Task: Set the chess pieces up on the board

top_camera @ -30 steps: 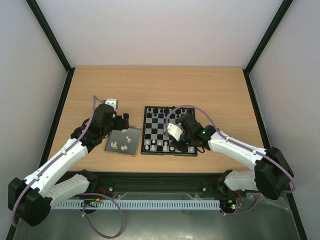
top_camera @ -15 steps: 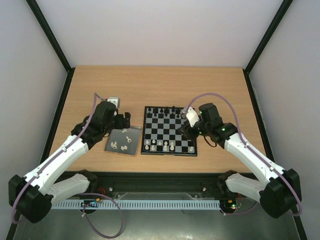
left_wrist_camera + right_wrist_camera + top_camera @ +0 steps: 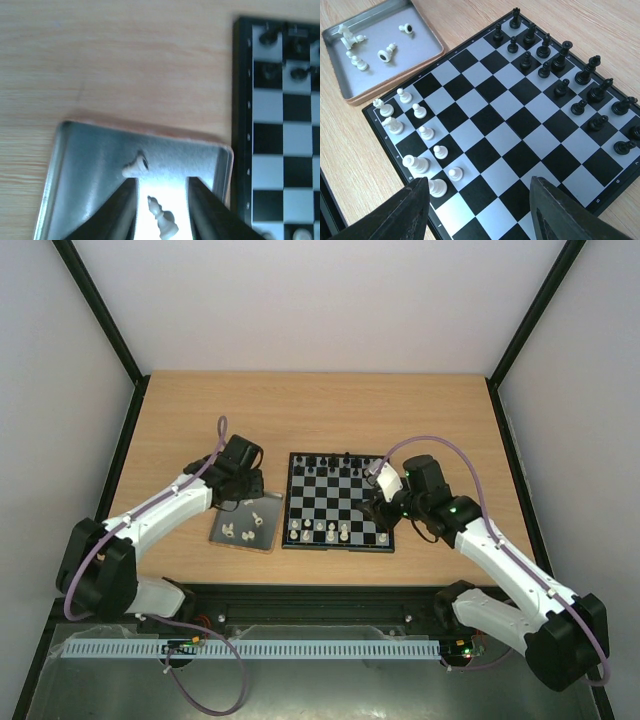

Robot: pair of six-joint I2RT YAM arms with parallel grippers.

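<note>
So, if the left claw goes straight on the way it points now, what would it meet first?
Probably the white chess piece in the grey tray: the open left claw straddles it. Depth is unclear, so the tray floor could come first.

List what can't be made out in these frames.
- Left wrist view: the board runs off the right edge; only a strip beside the left pincer shows.
- Top external view: that pincer's fingertips hide under its own wrist above the tray; the white pieces are too small to tell their types.
- Right wrist view: the board's nearest corner is cut by the bottom edge, between the fingers of the right pincer.
</note>
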